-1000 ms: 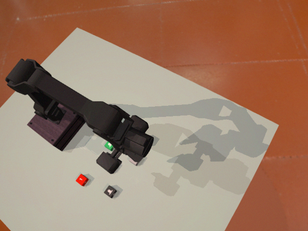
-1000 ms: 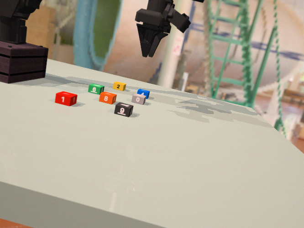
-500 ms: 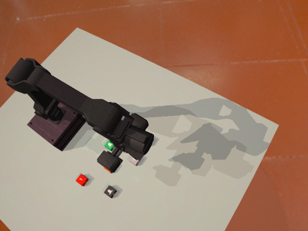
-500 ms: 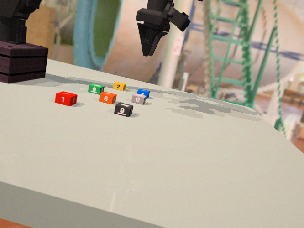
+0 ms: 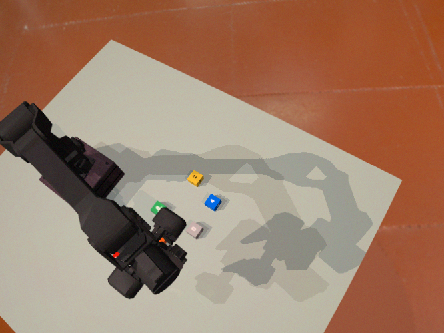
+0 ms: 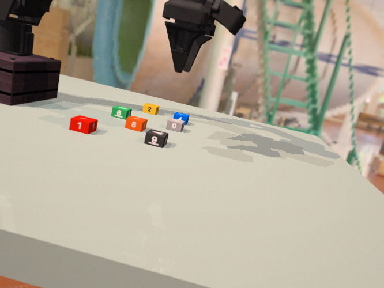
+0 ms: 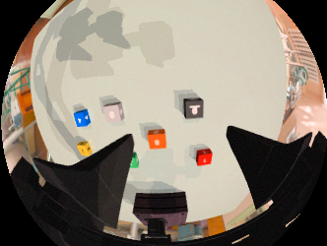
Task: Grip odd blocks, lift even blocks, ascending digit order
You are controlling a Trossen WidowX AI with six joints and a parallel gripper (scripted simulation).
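My gripper (image 6: 182,71) (image 7: 182,135) is open and empty, high above the table. All blocks rest on the table: pinkish-grey 0 (image 5: 194,229) (image 6: 174,125) (image 7: 112,113), red 1 (image 5: 116,254) (image 6: 83,124) (image 7: 204,157), yellow 2 (image 5: 195,178) (image 6: 150,109) (image 7: 85,149), blue 4 (image 5: 213,202) (image 6: 181,118) (image 7: 82,118), green 6 (image 5: 157,208) (image 6: 121,112) (image 7: 134,160), orange 8 (image 5: 162,240) (image 6: 135,124) (image 7: 157,139) and black 9 (image 6: 156,138) (image 7: 193,108). In the top view the arm hides the 9 and partly covers the 1, 6 and 8. In the wrist view, the left finger partly hides the 6.
The arm's dark base box (image 5: 107,172) (image 6: 30,77) (image 7: 160,209) stands on the pale table (image 5: 118,82) (image 6: 185,201) (image 7: 222,64). The arm's shadows fall across the table beside the blocks. The blue 4 and grey 0 stand near each other.
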